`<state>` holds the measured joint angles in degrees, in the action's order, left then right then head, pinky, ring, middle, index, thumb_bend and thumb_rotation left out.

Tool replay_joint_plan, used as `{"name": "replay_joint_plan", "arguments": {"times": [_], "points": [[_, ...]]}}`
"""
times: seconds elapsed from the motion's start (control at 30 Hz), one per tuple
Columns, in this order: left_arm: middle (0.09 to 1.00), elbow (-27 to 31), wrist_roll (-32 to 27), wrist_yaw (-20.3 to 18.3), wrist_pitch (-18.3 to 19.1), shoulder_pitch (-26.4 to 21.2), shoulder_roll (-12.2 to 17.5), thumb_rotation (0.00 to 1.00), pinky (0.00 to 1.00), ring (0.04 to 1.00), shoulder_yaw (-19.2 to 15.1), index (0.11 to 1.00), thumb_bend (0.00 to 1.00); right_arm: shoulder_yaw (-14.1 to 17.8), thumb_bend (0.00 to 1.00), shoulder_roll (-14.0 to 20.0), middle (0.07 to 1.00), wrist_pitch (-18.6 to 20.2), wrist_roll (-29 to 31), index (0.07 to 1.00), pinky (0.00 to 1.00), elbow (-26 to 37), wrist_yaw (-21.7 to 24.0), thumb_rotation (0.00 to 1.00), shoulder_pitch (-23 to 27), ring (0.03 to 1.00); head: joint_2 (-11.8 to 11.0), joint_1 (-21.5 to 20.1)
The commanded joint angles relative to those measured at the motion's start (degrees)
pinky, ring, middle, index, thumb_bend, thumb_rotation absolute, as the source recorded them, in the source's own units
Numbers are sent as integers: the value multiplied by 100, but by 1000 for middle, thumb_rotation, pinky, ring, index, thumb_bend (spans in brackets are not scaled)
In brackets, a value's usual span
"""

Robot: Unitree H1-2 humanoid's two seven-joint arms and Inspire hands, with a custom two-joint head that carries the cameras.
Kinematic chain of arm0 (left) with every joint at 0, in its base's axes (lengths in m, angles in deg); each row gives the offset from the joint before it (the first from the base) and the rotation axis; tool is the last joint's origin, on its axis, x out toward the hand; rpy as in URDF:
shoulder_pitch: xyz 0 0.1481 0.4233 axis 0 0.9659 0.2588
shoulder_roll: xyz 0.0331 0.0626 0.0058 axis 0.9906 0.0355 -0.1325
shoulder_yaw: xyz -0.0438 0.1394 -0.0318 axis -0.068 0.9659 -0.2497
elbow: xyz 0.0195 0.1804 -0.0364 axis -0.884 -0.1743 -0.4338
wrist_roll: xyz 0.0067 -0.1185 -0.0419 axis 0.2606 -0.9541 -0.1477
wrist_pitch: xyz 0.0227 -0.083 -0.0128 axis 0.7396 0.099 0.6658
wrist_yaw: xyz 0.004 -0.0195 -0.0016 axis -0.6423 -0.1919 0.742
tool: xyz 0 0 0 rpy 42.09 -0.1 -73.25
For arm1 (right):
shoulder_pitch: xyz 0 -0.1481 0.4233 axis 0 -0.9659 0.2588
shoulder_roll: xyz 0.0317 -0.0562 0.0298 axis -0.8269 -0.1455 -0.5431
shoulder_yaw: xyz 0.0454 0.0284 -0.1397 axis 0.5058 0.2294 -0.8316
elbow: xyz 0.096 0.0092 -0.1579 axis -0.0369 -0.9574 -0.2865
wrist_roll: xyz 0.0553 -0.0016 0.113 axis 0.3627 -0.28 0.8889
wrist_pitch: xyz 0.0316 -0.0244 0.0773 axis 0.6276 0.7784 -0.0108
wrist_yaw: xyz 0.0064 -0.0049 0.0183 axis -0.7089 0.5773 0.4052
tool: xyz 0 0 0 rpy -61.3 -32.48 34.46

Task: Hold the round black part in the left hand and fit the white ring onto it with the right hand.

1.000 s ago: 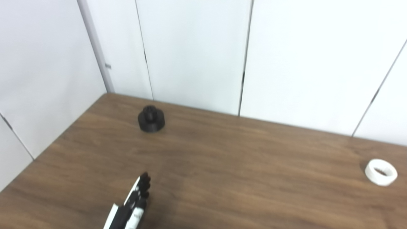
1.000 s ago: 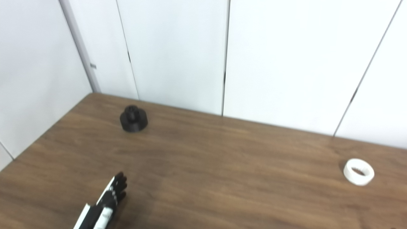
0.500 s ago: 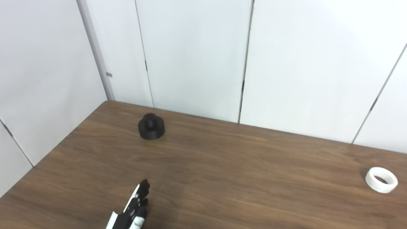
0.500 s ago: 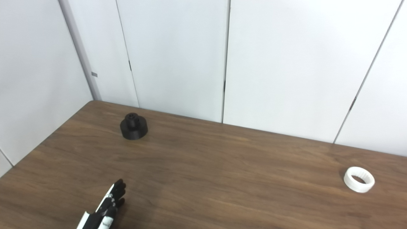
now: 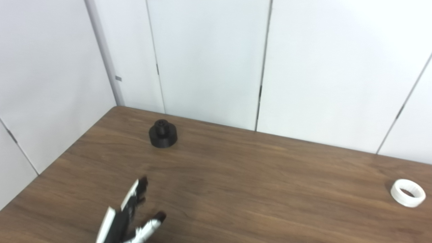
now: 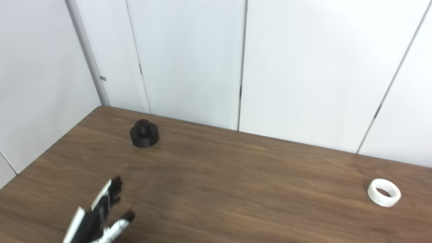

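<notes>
Black part (image 5: 163,134) sits untouched far back on the table (image 5: 236,189), ring (image 5: 407,193) well right, while your left hand (image 5: 130,216) is open, empty, ready to reach.

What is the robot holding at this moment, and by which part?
Nothing. The left hand is open above the table, apart from the round black part. The white ring lies untouched; the right hand is out of view.

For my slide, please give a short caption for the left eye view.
Open left hand over the wooden table, black part far ahead, white ring at right.
</notes>
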<state>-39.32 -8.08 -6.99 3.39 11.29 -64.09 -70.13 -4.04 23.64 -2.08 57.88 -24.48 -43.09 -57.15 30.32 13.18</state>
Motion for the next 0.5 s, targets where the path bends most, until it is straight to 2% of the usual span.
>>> {"name": "replay_joint_plan", "arguments": {"times": [0.0, 0.07, 0.1, 0.2, 0.3, 0.47], "points": [[990, 475, 316, -78, 682, -385, 426, 461, 995, 994, -204, 981, 813, 63, 635, 80, 992, -147, 66, 960, 1000, 177, 8, 1000, 35, 1000, 32, -14], [999, 717, 465, -264, 1405, -686, 793, 489, 1000, 1000, -327, 999, 894, 66, 658, 68, 989, -133, 37, 957, 1000, 209, -15, 983, 19, 1000, 44, -3], [1000, 773, 492, -338, 1657, -823, 962, 488, 1000, 1000, -375, 999, 898, 65, 659, 68, 988, -133, 28, 956, 1000, 224, -18, 981, 9, 1000, 53, 17], [1000, 747, 644, -517, 2188, -1139, 1412, 458, 1000, 1000, -412, 1000, 934, 64, 668, 75, 984, -163, 2, 951, 1000, 227, -6, 967, -17, 1000, 69, 32], [1000, 536, 1021, -643, 2398, -1286, 1783, 482, 1000, 1000, -275, 1000, 968, 45, 678, 64, 979, -220, -57, 940, 1000, 233, 3, 928, -38, 1000, 85, -3], [1000, -148, 1757, -502, 2344, -1532, 2033, 494, 1000, 1000, 41, 974, 1000, 35, 663, 56, 968, -297, -109, 922, 1000, 222, 17, 880, -54, 1000, 113, -19]]}}
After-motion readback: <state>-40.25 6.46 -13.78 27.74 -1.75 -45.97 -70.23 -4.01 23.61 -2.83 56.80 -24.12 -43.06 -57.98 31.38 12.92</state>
